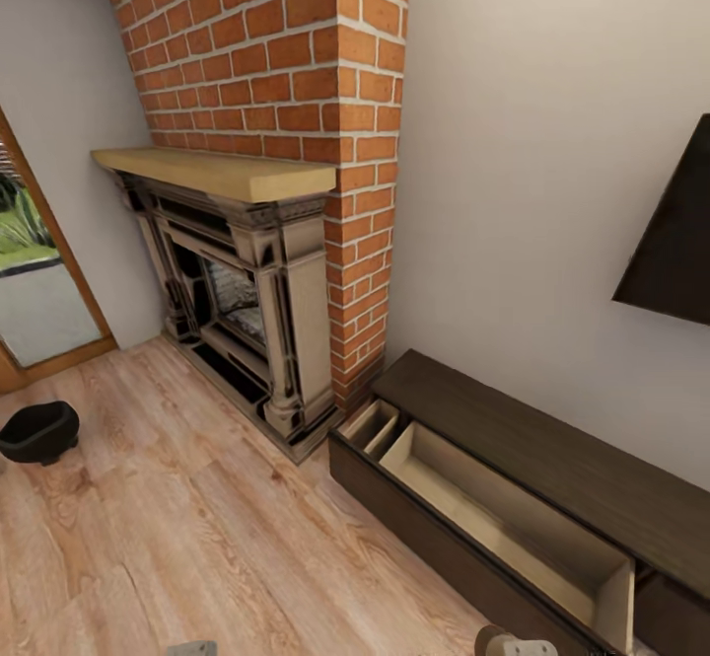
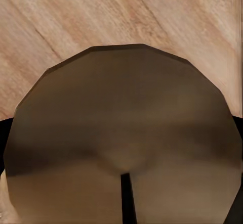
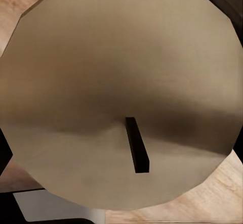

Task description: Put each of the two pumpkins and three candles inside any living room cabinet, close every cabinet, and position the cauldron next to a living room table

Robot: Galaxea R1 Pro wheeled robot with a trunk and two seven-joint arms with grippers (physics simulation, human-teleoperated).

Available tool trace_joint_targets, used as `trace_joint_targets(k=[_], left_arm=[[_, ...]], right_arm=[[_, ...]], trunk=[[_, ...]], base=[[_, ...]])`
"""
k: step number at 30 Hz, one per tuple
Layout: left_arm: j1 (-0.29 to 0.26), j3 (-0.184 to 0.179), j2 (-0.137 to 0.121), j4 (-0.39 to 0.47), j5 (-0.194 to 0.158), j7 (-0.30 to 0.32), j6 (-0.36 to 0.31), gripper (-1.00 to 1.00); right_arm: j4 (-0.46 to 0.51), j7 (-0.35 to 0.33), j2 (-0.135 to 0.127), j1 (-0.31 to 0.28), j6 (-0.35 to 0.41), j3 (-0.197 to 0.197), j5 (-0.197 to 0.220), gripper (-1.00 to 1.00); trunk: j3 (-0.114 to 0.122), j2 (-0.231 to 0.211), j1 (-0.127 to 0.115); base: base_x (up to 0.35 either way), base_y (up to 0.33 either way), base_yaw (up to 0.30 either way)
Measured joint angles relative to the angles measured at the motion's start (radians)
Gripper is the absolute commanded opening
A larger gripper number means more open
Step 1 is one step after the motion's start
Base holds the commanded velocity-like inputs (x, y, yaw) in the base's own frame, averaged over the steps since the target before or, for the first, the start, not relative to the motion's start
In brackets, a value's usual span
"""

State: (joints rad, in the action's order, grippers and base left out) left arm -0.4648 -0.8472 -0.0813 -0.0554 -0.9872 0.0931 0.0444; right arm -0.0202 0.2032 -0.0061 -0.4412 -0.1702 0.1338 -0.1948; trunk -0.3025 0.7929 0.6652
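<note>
Left wrist view puts a candle (image 2: 126,133) hard against my lens, its dull beige top and dark wick in front of floorboards (image 2: 76,21); I judge my left gripper is clenched on it, though its fingers are hidden. The right wrist view is much the same — a second candle (image 3: 121,82) with its wick, wood floor and a dark edge showing around it — so I take my right gripper to be grasping that one too.

From my head camera, a beige lump at the lower edge is probably that right-hand candle (image 1: 513,644). Just beyond it lies the long dark cabinet (image 1: 552,439) against the wall, one large drawer (image 1: 513,518) pulled open and bare inside, a smaller divided compartment (image 1: 373,426) open beside it. Farther left, well apart, the black cauldron (image 1: 39,431) sits on the floor near a glass door (image 1: 30,281). The brick fireplace (image 1: 247,311) stands beyond.

As I read it, little is finished: two candles are carried but not yet stowed, and closing the cabinet and placing the cauldron by a table remain.
</note>
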Motion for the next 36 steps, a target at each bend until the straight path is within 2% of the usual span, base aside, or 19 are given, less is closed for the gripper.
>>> trace_joint_targets(k=[3,7,11,28,36], left_arm=[[0.000,-0.001,-0.002,0.000,0.000,0.000,0.000,-1.00],[0.000,-0.003,-0.017,0.000,0.000,0.000,0.000,-1.00],[0.000,-0.003,-0.018,0.000,0.001,0.001,-0.001,-1.00],[0.000,-0.003,-0.017,0.000,0.002,0.002,-0.001,-1.00],[0.000,-0.003,-0.008,0.002,0.002,0.002,-0.001,-1.00]], right_arm=[[-0.001,0.000,0.000,0.000,0.000,0.000,0.000,-1.00],[0.000,0.000,0.000,0.000,0.000,0.001,0.000,-1.00],[0.000,0.000,0.000,0.000,0.000,-0.001,-0.001,-1.00],[0.000,0.000,0.000,0.000,0.000,-0.001,-0.001,-1.00],[0.000,0.000,0.000,0.000,0.000,0.000,-0.001,-1.00]], trunk=[[0.001,0.000,0.000],[0.003,0.000,0.000],[0.005,0.000,0.000],[0.012,0.000,0.000],[0.016,0.000,0.000]], base=[[0.000,0.000,-0.284],[0.043,0.000,-0.284],[0.141,0.054,-0.284],[0.185,0.126,-0.284],[0.211,0.155,-0.284]])
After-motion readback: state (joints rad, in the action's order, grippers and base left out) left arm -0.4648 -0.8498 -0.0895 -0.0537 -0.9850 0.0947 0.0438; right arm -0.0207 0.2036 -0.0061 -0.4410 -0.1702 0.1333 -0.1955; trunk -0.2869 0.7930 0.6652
